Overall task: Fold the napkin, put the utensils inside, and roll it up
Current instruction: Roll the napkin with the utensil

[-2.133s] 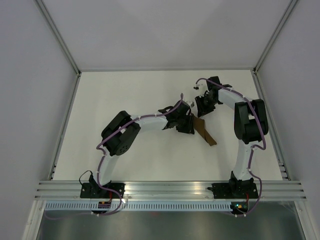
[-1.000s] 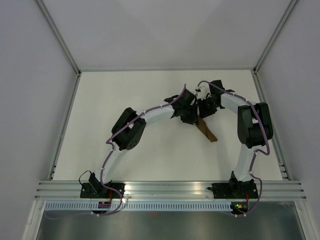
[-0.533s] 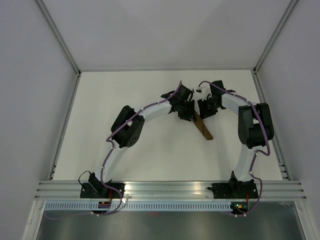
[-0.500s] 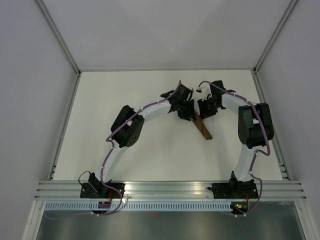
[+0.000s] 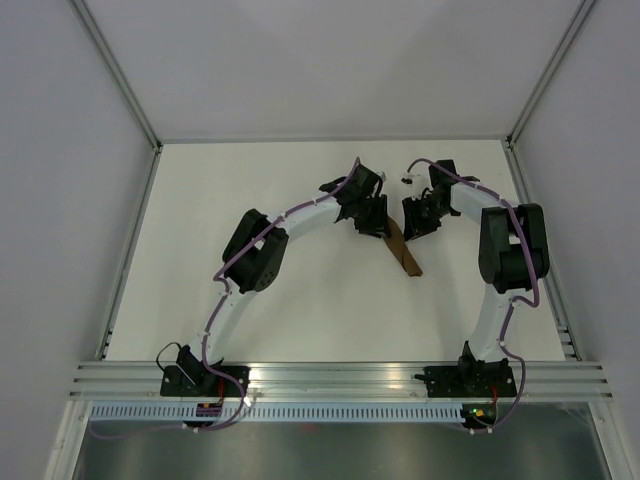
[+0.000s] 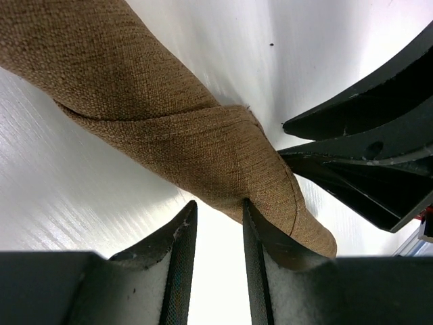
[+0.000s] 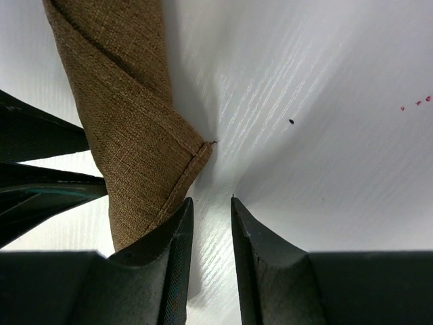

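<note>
Item: napkin (image 5: pixel 403 252), brown woven cloth, wound into one slim roll with a diagonal overlapping flap. It lies flat on the white bench (image 5: pixel 250 190), toward the far middle and slanting from far-left to near-right. Contents of the roll: cannot be seen, as the cloth covers whatever is inside. Left gripper (image 6: pixel 217 206): low over the bench at the far end of the roll, on its left side. Its jaws are set to a narrow gap with only bare bench between them, and one fingertip (image 6: pixel 260 257) touches the edge of the cloth. Right gripper (image 7: pixel 210 202): at the same end, on the opposite side. Its jaws are likewise narrow with nothing between them, and the nearer fingertip (image 7: pixel 177 237) is against or just beside the roll. The two grippers face each other with the roll's end between them.
</note>
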Robot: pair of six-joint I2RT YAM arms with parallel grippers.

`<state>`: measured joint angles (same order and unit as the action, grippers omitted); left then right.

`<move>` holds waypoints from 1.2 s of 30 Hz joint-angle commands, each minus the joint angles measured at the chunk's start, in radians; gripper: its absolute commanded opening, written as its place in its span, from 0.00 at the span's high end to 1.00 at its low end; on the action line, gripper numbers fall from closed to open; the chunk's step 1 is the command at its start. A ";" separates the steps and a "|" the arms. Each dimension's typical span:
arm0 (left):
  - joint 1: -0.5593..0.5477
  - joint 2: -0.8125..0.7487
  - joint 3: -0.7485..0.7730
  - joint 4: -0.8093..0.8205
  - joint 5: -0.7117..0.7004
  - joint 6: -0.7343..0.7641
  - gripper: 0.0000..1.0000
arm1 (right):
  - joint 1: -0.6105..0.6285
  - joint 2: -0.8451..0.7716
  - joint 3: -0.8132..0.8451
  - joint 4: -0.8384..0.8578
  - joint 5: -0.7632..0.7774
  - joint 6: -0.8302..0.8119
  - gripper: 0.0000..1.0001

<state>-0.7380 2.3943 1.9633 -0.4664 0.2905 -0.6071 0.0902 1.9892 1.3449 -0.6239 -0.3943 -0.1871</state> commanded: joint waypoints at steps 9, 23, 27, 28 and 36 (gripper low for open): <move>0.006 -0.107 -0.046 0.031 0.035 0.049 0.59 | -0.050 0.057 0.086 -0.040 0.092 0.018 0.64; 0.026 -0.418 -0.194 0.109 -0.008 0.096 0.56 | -0.084 -0.061 0.138 -0.072 -0.037 0.002 0.61; 0.038 -0.602 -0.361 0.121 -0.100 0.150 0.55 | -0.148 -0.200 0.122 -0.108 -0.093 -0.024 0.61; 0.043 -0.648 -0.401 0.126 -0.123 0.161 0.54 | -0.165 -0.232 0.112 -0.112 -0.104 -0.029 0.60; 0.065 -1.064 -0.805 0.140 -0.226 0.237 0.50 | -0.241 -0.639 -0.044 -0.160 -0.117 -0.094 0.55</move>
<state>-0.6800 1.4338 1.2465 -0.3408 0.1242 -0.4519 -0.1467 1.4639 1.3495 -0.7288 -0.4896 -0.2420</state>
